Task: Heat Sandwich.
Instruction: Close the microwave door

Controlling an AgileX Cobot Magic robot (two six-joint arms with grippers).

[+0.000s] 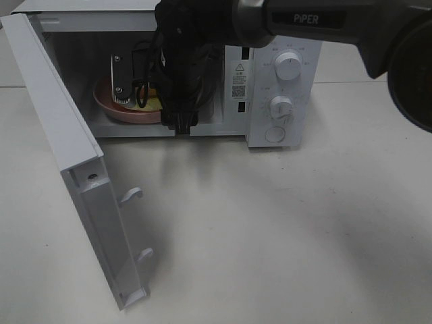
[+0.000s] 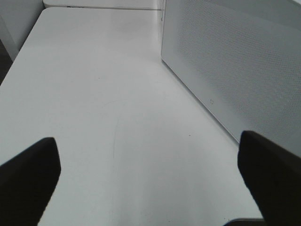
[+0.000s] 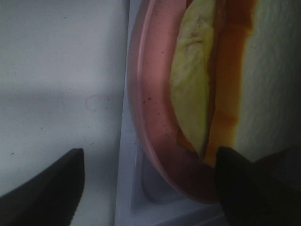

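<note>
We seem to be at a robotics lab bench — a plain white table (image 1: pixel 283 229), one white microwave (image 1: pixel 283 81) and a PiPER-labelled robot arm (image 1: pixel 317 23) above it.

The right arm (image 1: pixel 182 61) fills the middle of the microwave (image 1: pixel 280 88) opening, and the pink plate (image 1: pixel 125 111) with the sandwich (image 3: pixel 225 70) covers most of the cavity floor, leaving only a thin strip beside the plate's rim. The open door (image 1: pixel 67 155) walls off the left, its latch hooks (image 1: pixel 131 194) jutting inward. The table (image 1: pixel 283 236) in front lies free, as does the stretch under the left gripper (image 2: pixel 148 179) beside a white perforated panel (image 2: pixel 235 61).
</note>
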